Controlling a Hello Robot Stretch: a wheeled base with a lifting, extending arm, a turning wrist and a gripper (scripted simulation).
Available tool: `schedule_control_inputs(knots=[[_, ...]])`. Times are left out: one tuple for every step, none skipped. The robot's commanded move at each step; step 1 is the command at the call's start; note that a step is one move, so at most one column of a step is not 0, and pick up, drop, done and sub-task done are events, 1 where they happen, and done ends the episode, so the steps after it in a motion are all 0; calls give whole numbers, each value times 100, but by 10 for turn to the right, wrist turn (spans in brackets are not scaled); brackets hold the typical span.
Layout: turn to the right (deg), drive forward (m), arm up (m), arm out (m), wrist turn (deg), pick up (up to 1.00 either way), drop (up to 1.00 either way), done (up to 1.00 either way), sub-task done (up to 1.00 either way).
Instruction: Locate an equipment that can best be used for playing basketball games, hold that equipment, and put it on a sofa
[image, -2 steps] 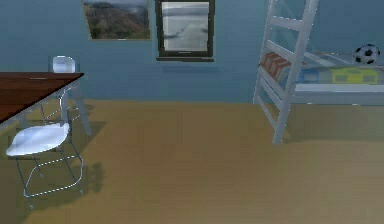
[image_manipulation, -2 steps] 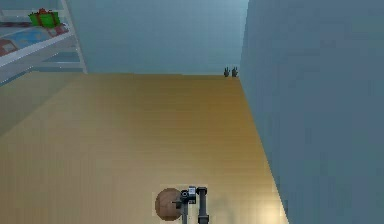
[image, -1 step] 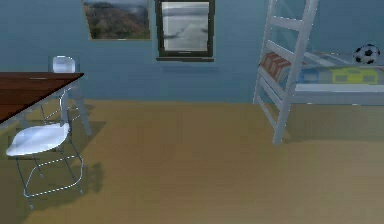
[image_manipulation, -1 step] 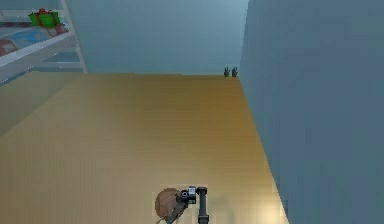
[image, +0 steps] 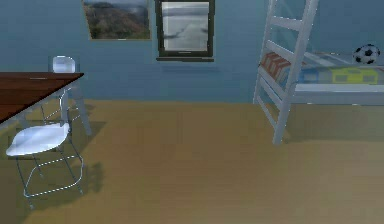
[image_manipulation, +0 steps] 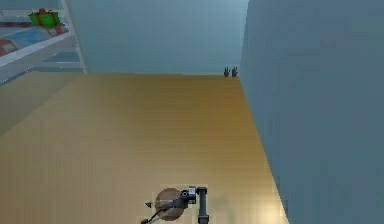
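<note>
Two views: forward, table (image: 25, 90), chair (image: 42, 138), bunk bed (image: 285, 62); arm side, jaws hold brown ball (image_manipulation: 168, 205) off floor (image_manipulation: 120, 130); opening untellable.

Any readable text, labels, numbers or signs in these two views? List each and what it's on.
None can be read.
Framed picture on the wall: a landscape, no words.
Patterned bedding: marks too blurred to read.
Brown ball low in the arm side view: no legible print.

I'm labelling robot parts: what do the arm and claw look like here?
The arm is a dark square bar; small white squares with black marks sit at its end. The claw has a dark body and thin fingers.
</note>
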Motion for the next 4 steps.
schedule_control_inputs(knots=[[0, 0, 0, 0, 450, 0, 0, 0, 0], [0, 0, 0, 0, 30, 0, 0, 0, 0], [0, 0, -28, 0, 0, 0, 0, 0, 0], [0, 0, 0, 0, 0, 100, 0, 0, 0]])
